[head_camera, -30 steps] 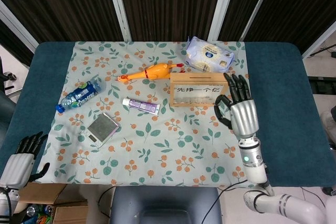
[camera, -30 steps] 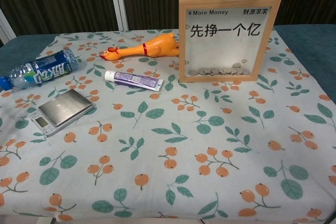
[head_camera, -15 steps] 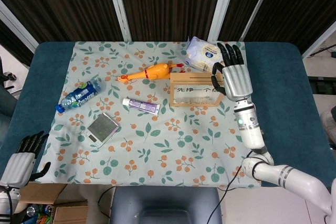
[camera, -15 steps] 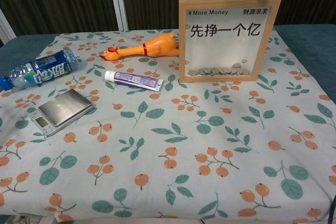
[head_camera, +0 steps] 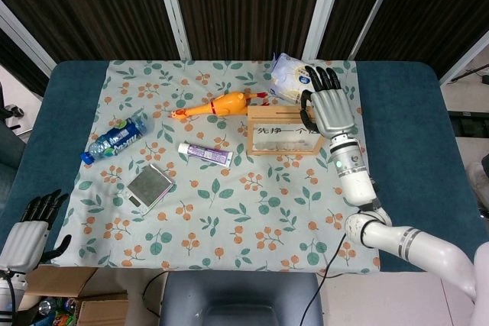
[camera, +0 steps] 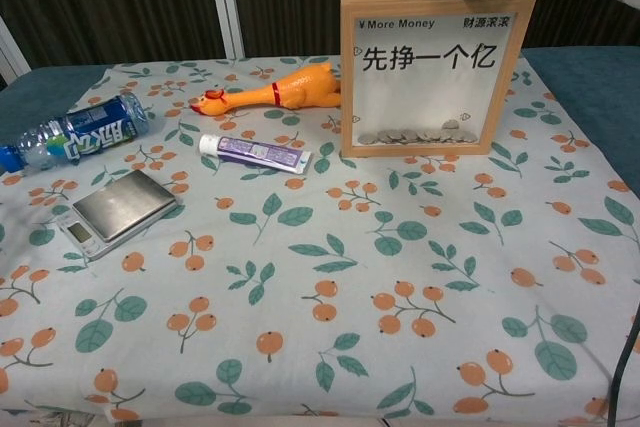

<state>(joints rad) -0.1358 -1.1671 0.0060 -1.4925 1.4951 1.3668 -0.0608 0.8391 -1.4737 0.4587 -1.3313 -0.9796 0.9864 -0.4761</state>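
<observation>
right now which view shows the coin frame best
The chest view: the coin frame faces it, with its lettering and coins plain. The head view shows mainly its top edge, with the right hand over one end.

wipes pack (head_camera: 294,82) partly hidden, perhaps touched

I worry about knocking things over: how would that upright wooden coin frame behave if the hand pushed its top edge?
The coin frame stands tall on a narrow base, so it would probably tip rather than slide. Its clear pane looks breakable, and the loose coins at the bottom would likely shift and rattle. The right hand is above its top edge, so even a light nudge there could topple it.
</observation>
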